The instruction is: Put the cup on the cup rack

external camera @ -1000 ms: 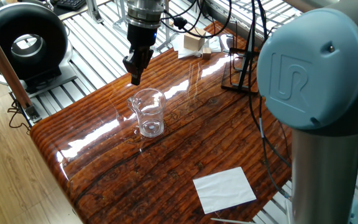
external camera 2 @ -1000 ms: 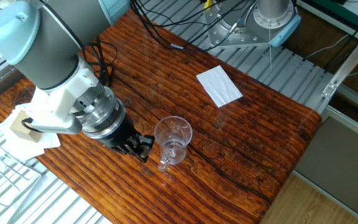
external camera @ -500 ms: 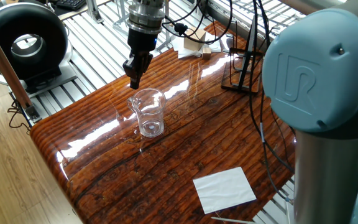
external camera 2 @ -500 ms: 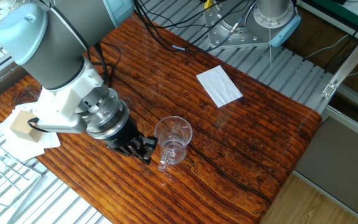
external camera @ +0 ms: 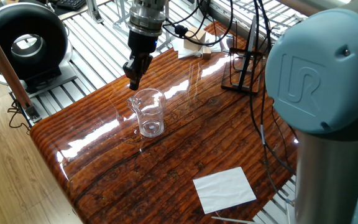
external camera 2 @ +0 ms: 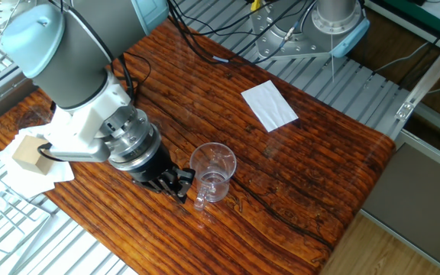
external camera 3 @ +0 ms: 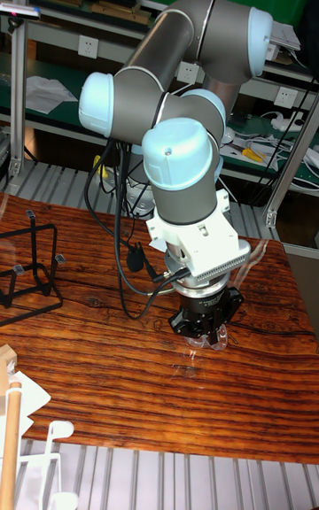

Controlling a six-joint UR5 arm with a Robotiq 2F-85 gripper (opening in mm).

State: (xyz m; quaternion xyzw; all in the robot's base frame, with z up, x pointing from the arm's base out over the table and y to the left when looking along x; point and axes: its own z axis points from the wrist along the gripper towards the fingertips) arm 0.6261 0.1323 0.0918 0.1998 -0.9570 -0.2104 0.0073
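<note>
**Fingers beside the cup, rack well apart**

My gripper [external camera: 133,78] hangs just over the wooden table [external camera: 166,155], tips pointing down, right beside the cup [external camera: 150,112]. In one fixed view it sits just behind the cup's rim on the far-left side; in the other fixed view my gripper [external camera 2: 176,183] is immediately left of the cup [external camera 2: 213,171]. My fingers [external camera 2: 182,177] look close together, a narrow set with nothing between them, though I cannot tell whether the tips fully meet. I cannot tell either whether a fingertip touches the glass; they appear just short of it.

The cup stands upright on the table, clear glass with a handle and a thick base, empty. In the tall fixed view my own wrist hides nearly all of it.

The cup rack [external camera: 243,67], thin black wire with upright rods, stands at the far right part of the table in one fixed view, well apart from the cup; black cables run past it. In the tall fixed view the cup rack [external camera 3: 27,266] is at the left edge.

A white sheet of paper [external camera: 224,189] lies flat near the table's near right corner. A small wooden block [external camera 2: 26,152] rests on white papers at the table's edge.
</note>
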